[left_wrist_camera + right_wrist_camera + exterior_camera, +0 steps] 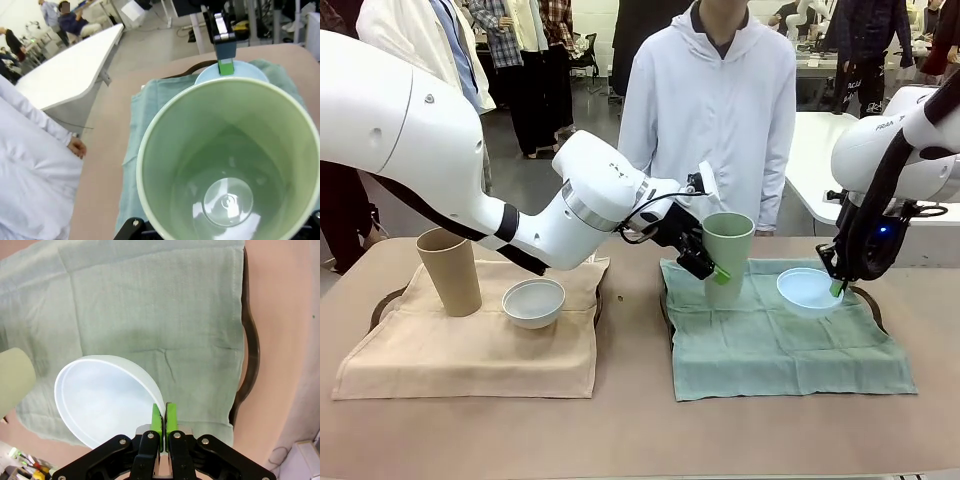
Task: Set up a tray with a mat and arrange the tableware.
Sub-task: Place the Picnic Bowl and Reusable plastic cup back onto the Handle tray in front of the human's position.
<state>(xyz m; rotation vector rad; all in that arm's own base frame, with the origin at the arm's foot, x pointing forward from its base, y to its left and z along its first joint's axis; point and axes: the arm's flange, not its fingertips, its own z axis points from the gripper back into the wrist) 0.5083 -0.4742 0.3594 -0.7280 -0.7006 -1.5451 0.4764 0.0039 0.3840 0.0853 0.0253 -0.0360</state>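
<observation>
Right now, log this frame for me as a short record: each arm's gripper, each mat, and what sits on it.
left gripper: closed around the pale green cup, upright over the green mat
right gripper: shut on the rim of the light blue bowl, bowl just over green mat
tan mat: tan cup and white bowl, both free
person: standing at far side

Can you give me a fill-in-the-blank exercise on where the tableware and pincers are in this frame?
1. The left pincer is closed on the pale ____ cup.
2. The right pincer is shut on the rim of the light blue ____.
3. The tan cup and the white bowl stand on the ____ mat.
4. The light blue bowl is held over the ____ mat.

Missing words: green; bowl; beige; green
</observation>
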